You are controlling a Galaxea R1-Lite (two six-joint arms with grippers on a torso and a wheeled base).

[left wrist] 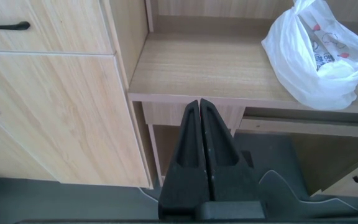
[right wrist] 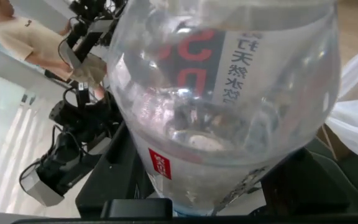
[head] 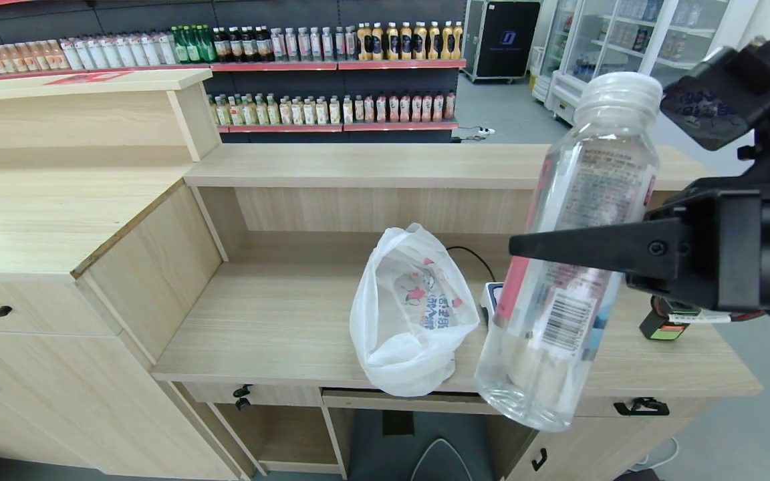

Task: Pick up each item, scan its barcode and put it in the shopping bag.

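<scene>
1. Your right gripper (head: 545, 248) is pinching the water bottle (head: 599, 180). One black finger (head: 592, 246) lies across the front of the bottle's middle, and the other finger is hidden behind it.
2. The bottle is clear plastic with a white screw cap (head: 619, 90). You hold it in the air above the right half of the worktop (head: 271, 321), touching nothing but the gripper.
3. It is tilted: the cap is up and leaning to the right, and the base hangs lower, over the worktop's near edge.
4. Its barcode (head: 569, 321) is on the lower part of the label and faces the head camera. A red strip runs down the label's left side.
5. In the right wrist view the bottle's rounded side (right wrist: 229, 93) sits right in front of the lens.
6. The shopping bag (head: 412, 314) is thin white plastic with a print on it. It stands at the worktop's near edge, about midway along, with its mouth open upward.
7. Just behind the bag's right side is a small white and blue device (head: 492, 294), mostly hidden, with a black cable (head: 472, 257) running to the back of the worktop.
8. A small black, green and red item (head: 666, 322) lies near the worktop's right edge; you cannot tell what it is.
9. Your left gripper (left wrist: 201, 121) has its fingers pressed together on nothing. It sits below the worktop's near edge, left of the bag (left wrist: 319, 59).
</scene>
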